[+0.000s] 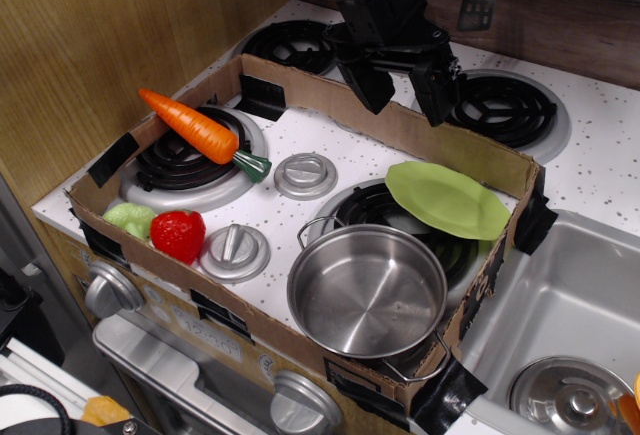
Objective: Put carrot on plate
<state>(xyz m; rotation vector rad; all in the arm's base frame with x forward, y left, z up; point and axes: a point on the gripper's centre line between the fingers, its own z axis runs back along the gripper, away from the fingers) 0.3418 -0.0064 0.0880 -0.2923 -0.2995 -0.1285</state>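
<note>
The orange toy carrot point(192, 125) lies across the left front burner point(190, 160), its dark green stub pointing right. The lime-green plate point(447, 198) rests tilted on the right front burner, behind the steel pot. My gripper point(405, 85) hangs open and empty above the back cardboard wall, between the carrot and the plate and higher than both. Its two black fingers point(372, 83) point down and stand well apart.
A low cardboard wall point(330, 90) fences the stove top. A shiny steel pot point(367, 293) stands at the front right. A red strawberry point(179, 234) and a green leafy toy point(131, 219) sit at the front left. Stove knobs point(305, 174) sit in the middle. A sink point(560, 335) is on the right.
</note>
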